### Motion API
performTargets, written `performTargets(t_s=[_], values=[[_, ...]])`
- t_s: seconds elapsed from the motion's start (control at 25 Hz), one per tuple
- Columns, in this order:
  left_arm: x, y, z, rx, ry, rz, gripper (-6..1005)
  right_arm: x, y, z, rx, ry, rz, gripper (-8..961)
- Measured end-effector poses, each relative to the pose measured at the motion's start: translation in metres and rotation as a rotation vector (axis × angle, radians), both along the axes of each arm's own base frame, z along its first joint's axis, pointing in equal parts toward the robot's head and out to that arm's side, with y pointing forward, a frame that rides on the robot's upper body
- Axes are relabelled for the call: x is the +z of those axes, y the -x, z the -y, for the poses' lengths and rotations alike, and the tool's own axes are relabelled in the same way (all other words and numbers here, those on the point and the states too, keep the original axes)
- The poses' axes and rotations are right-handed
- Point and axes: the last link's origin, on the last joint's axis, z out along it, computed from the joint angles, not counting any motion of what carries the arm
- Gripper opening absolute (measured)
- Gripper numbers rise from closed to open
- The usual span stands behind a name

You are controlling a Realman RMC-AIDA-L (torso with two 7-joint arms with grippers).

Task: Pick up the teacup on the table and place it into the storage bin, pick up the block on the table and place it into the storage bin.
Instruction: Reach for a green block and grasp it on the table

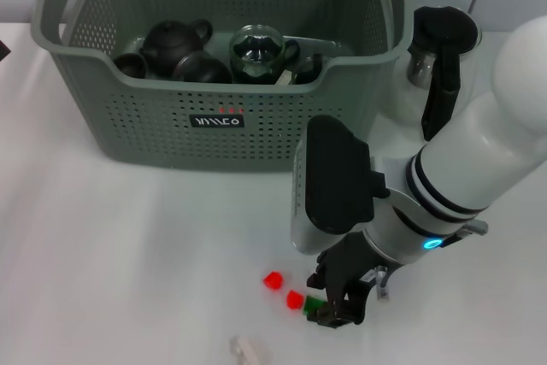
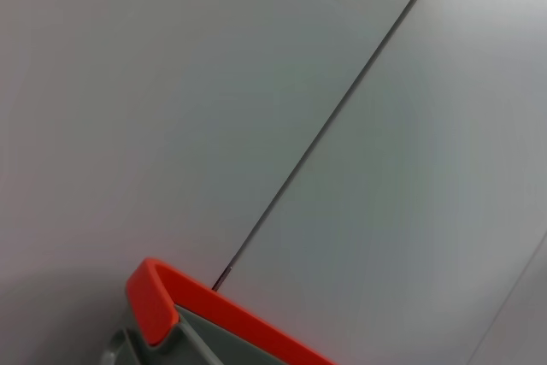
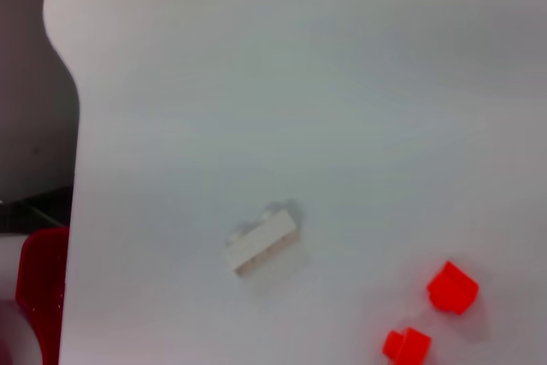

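Note:
The grey-green storage bin [image 1: 154,121] stands at the back of the white table. Inside it lie a small dark teacup [image 1: 129,64], a dark teapot [image 1: 175,40] and a round glass vessel [image 1: 256,50]. No teacup shows on the table itself. My right gripper [image 1: 335,307] is down at the table's front, right against a small green block [image 1: 314,304]. Two red blocks [image 1: 273,280] [image 1: 295,300] lie just to its left, and the right wrist view shows them too [image 3: 451,286] [image 3: 407,344]. The left gripper is out of view; its wrist camera sees only the bin's orange clip [image 2: 222,314].
A glass pitcher with a black handle [image 1: 440,57] stands right of the bin, behind my right arm. A white block [image 1: 246,350] [image 3: 263,243] lies near the table's front edge. A red object [image 3: 38,288] sits beyond that edge.

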Motion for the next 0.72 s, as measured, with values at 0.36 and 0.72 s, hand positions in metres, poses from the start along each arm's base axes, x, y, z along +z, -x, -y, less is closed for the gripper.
performTargets(t_s=[0.36,0.72], values=[[-0.0009,0.0004,0.0000,0.002,0.002,0.004,921,-0.0015,-0.0012,0.0014,-0.003,0.003,0.008,587],[-0.0007,0.0005,-0.0006,0.002,0.001,0.003,921,-0.0036,-0.0033,-0.0019,-0.004,-0.017,0.002,598]])
